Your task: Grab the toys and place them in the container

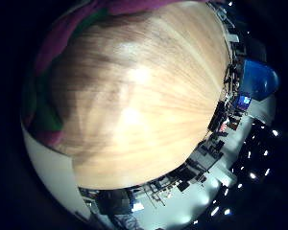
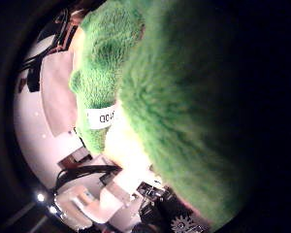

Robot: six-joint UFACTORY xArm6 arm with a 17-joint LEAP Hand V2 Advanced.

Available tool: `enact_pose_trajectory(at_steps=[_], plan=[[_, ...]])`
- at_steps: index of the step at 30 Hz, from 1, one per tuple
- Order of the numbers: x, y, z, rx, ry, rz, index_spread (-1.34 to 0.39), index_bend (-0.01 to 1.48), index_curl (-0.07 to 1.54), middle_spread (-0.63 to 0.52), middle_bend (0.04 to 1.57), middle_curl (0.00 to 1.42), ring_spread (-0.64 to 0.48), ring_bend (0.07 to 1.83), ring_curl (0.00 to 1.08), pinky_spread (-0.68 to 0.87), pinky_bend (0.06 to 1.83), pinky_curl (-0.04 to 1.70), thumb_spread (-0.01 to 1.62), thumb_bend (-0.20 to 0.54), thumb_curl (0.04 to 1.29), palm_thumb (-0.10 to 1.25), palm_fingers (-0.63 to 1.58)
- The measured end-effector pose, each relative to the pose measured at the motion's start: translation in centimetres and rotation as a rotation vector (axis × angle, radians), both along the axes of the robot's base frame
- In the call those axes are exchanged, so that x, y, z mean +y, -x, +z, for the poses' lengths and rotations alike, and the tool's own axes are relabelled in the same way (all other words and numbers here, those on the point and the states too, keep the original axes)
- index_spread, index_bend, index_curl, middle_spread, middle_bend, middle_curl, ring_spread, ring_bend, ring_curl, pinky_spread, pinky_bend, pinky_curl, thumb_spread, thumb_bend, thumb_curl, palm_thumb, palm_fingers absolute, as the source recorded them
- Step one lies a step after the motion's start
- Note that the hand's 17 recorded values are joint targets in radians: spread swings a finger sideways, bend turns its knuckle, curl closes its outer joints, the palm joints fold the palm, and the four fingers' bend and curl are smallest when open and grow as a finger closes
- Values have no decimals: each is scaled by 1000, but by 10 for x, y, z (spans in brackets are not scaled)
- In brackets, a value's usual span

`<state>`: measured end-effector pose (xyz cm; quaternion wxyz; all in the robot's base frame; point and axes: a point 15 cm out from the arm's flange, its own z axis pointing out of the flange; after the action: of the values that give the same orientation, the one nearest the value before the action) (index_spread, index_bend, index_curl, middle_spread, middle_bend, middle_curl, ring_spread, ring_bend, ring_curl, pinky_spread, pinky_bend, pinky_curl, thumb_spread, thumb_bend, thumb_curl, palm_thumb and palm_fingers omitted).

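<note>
Now green plush toy (image 2: pixel 184 111) filling thumb-side view, sitting right against palm. Hand (image 2: pixel 182 224) showing only as geared bit at edge; cannot tell if fingers curling round toy. Wood table (image 1: pixel 144 105) lying under palm. Container not showing. Toy maybe slipping out if hold being loose.

This looks like a lab or workshop room. A broad wooden table (image 1: pixel 144 105) with pale grain fills most of the little finger side view. Past its far edge, toward four and five o'clock, dark equipment and stands (image 1: pixel 201 163) line up before a pale wall (image 1: pixel 182 211), with a lit screen (image 1: pixel 244 100) and a blue rounded object (image 1: pixel 259 79) near three o'clock. Small ceiling lights (image 1: pixel 252 175) dot the dark overhead.
</note>
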<state>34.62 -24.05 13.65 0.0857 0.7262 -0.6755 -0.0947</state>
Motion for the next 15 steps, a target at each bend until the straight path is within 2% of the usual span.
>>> enact_pose_trajectory(at_steps=[15], plan=[[7,1,55,-56,39,15,-584,471,547,-433,889,612,-329,1168,487,-561,1068,379,929,-23,365,948,1240]])
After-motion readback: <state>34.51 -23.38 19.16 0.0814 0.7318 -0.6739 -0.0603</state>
